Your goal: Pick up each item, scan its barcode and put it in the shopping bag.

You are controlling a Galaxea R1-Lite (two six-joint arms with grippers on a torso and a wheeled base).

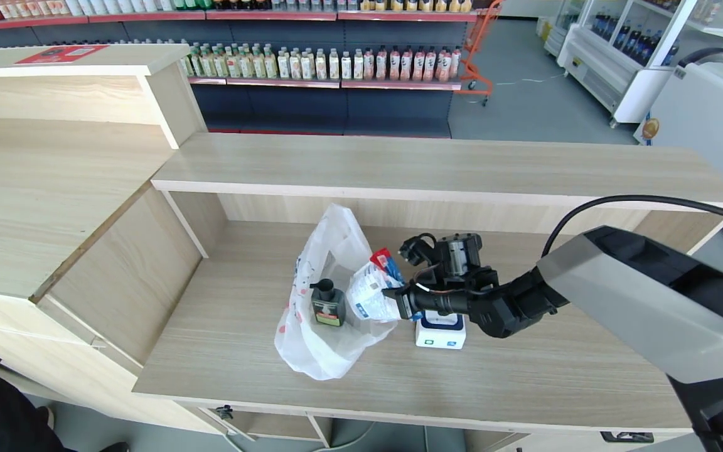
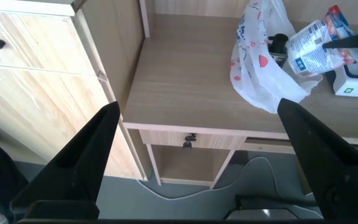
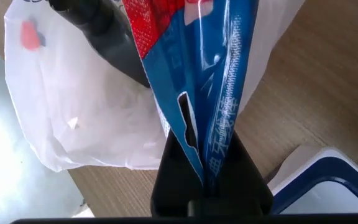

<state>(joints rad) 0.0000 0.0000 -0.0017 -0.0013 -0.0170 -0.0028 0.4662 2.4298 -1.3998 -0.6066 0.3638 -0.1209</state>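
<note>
shopping bag: white plastic, mouth open, slumped at frame centre | pump bottle: dark, upright inside bag | floss pick packet: blue-red-white, tilted at bag's mouth, right of bottle, pinched by right gripper

I see the shopping bag white and half see-through, with red-pink blotches and a bit of blue print. Pump bottle: black, dark green label. Packet: clear-white body with a dark print block, red and blue at the top. On the right wrist view it reads blue with white characters and a red patch. My right gripper is black, left gripper black too. Scanner: white, blue top panel, small green marks on the front. Counter: pale wood, streaky grain. Shelving behind is dark blue with red edge strips.
</note>
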